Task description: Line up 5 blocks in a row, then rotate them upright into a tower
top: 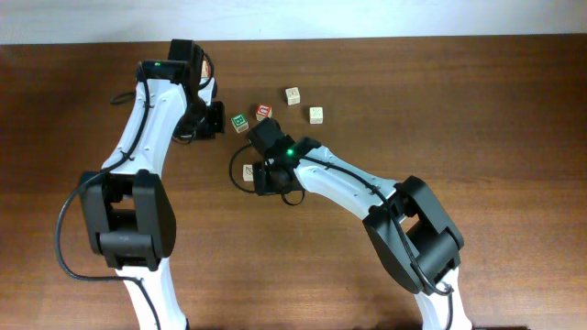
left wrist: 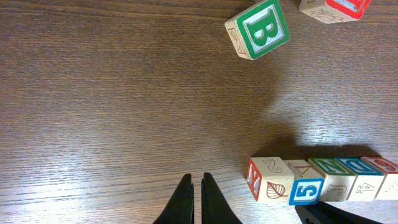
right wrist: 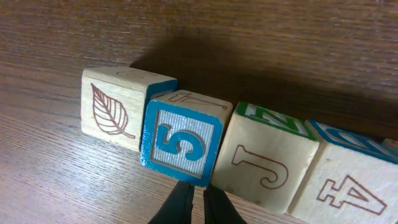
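**Q:** Block row: where is it, and how does it lie?

**A:** On the table, beneath the right wrist. In the right wrist view its long axis runs from 10 o'clock to 4 o'clock. The blue 5 block sits between the leaf block and the J block, standing proud of the line.

**Q:** What is its bearing from each pincer?

**A:** Right gripper: fingers pressed together, holding nothing. The 5 block lies at 12 o'clock, just beside the tips. Left gripper: likewise closed and empty, with the row at 3 o'clock, well apart.

**Q:** Which arm should be assigned?

**A:** The right arm is judged nearer. Its jaws would have to open before it could grasp the 5 block.
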You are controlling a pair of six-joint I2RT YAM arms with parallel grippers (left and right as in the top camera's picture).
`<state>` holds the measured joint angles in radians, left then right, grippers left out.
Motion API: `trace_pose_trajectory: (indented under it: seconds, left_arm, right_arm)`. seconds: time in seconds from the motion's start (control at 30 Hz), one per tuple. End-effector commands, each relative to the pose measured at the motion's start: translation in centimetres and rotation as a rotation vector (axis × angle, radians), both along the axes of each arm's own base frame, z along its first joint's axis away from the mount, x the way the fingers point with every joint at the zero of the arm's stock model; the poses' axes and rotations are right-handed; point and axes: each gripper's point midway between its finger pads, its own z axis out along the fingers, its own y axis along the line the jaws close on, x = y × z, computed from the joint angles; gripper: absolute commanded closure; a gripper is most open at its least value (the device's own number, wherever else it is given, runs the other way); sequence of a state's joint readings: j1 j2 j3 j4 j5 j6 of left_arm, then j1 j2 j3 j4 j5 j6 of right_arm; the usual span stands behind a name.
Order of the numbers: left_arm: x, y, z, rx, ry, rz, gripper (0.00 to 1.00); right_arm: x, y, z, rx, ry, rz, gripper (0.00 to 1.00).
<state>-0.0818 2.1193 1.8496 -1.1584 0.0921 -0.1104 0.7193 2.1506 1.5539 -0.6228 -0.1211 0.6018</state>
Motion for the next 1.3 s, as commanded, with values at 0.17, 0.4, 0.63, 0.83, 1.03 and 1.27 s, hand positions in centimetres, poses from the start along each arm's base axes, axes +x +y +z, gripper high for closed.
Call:
trace_pose_trajectory:
  seconds: [0.17, 0.4, 0.63, 0.83, 1.03, 1.27]
  left_arm:
    - [0.0, 0.5, -0.5, 0.011, 0.012, 0.012, 0.95]
    - [-0.1, 0.5, -0.5, 0.011, 0.016, 0.012, 0.96]
    - [-0.5, 0.5, -0.6, 0.012, 0.034, 0.012, 0.99]
    - [-2.3, 0.5, -0.7, 0.011, 0.104, 0.005, 1.0]
    - [-4.2, -1.2, -2.0, -0.124, 0.169, -0.085, 1.0]
    - [-6.4, -3.2, -6.0, -0.354, 0.175, -0.187, 1.0]
  right_arm:
    - [0.1, 0.1, -0.7, -0.018, -0.007, -0.005, 0.9]
    - [-0.1, 0.3, -0.6, -0.006, -0.001, 0.002, 0.91]
    - [0.8, -0.5, 5.2, 0.076, -0.01, 0.046, 0.91]
    - [1.9, -5.0, 9.0, 0.268, 0.065, 0.161, 0.96]
    - [2.2, -11.0, 8.4, 0.421, 0.115, 0.218, 0.96]
    - [1.5, -14.1, 5.8, 0.658, 0.085, 0.207, 0.96]
